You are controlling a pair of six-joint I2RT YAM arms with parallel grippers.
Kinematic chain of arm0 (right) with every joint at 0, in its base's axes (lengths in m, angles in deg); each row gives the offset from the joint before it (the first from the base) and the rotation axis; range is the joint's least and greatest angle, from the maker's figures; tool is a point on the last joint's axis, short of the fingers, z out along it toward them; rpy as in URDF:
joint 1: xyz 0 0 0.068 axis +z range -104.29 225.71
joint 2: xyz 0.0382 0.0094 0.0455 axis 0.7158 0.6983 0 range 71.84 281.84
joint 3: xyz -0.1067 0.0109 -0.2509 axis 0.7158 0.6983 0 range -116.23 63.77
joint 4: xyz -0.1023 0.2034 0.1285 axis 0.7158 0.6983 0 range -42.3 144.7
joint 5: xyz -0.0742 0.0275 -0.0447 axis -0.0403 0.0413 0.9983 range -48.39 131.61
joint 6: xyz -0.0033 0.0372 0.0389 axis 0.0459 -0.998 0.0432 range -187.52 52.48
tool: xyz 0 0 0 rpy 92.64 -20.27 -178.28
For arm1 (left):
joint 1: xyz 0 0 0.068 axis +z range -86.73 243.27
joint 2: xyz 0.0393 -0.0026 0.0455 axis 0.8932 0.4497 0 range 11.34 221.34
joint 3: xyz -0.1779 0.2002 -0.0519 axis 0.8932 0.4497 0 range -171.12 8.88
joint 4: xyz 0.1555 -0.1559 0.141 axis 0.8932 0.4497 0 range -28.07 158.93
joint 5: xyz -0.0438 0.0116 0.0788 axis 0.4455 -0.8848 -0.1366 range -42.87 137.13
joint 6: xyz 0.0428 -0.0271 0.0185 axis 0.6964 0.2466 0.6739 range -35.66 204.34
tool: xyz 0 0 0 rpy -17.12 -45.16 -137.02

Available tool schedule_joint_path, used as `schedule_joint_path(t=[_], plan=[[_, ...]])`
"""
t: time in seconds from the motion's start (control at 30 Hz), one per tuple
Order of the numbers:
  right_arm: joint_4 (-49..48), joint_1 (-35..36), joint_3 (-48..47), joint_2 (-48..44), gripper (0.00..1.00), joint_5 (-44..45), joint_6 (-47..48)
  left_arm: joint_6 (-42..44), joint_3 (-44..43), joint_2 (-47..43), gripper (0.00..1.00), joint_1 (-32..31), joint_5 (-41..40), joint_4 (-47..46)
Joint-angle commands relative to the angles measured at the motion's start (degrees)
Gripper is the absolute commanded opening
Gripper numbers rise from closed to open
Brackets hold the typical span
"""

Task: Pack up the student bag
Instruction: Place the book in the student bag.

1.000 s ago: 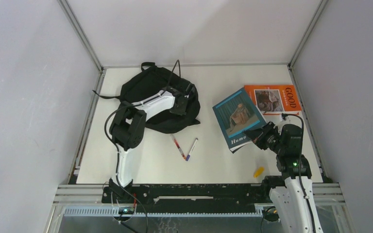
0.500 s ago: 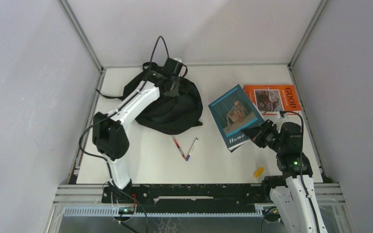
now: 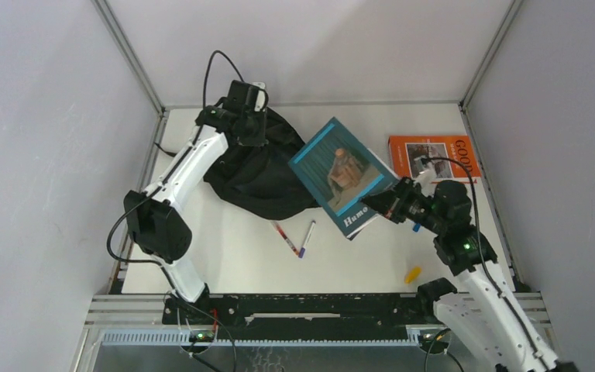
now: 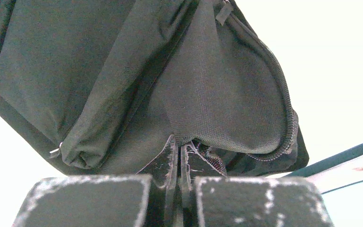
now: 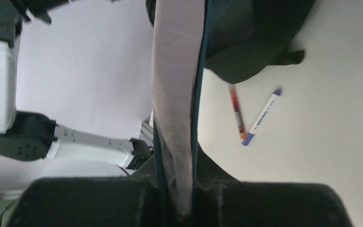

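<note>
The student bag [image 3: 259, 174] is a black fabric backpack at the back left of the table. My left gripper [image 3: 249, 128] is shut on a fold of its fabric beside the zip and holds that edge raised. In the left wrist view the fingers [image 4: 172, 153] pinch the bag [image 4: 137, 71] at the zip edge, which gapes a little. My right gripper [image 3: 380, 203] is shut on the bottom edge of a teal book [image 3: 339, 172], held in the air beside the bag's right side. The right wrist view shows that book [image 5: 179, 85] edge-on, with the bag [image 5: 250, 38] beyond it.
An orange book [image 3: 434, 155] lies flat at the back right. A red pen [image 3: 284, 235] and a white-and-blue pen [image 3: 306, 238] lie in front of the bag. A small yellow object [image 3: 412, 273] sits near the front edge by the right arm's base.
The left gripper closed on the bag and moved toward the back, pulling the bag's edge up. The right arm carried the teal book left, off the orange book, toward the bag.
</note>
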Motion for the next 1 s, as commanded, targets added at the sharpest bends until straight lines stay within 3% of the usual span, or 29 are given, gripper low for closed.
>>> schedule_joint_path(t=[0.0,0.3,0.7,0.97], plan=[[-6.7,10.6,-4.5,5.9,0.02,9.9,-2.1,-0.3,-2.5,-4.7,0.0,1.8,7.7,-1.8],[-18.1,19.5,-3.8,21.7,0.0,20.8,-7.8,-0.8,-2.2,-6.7,0.0,3.0,10.0,-1.9],[-40.8,24.5,-9.1,44.0,0.0,10.0,-16.8,-0.2,1.8,-9.5,0.0,3.5,17.7,-5.2],[-42.5,25.7,-19.1,56.6,0.0,1.3,-20.0,1.3,3.6,-10.0,0.0,3.6,18.5,-6.4]])
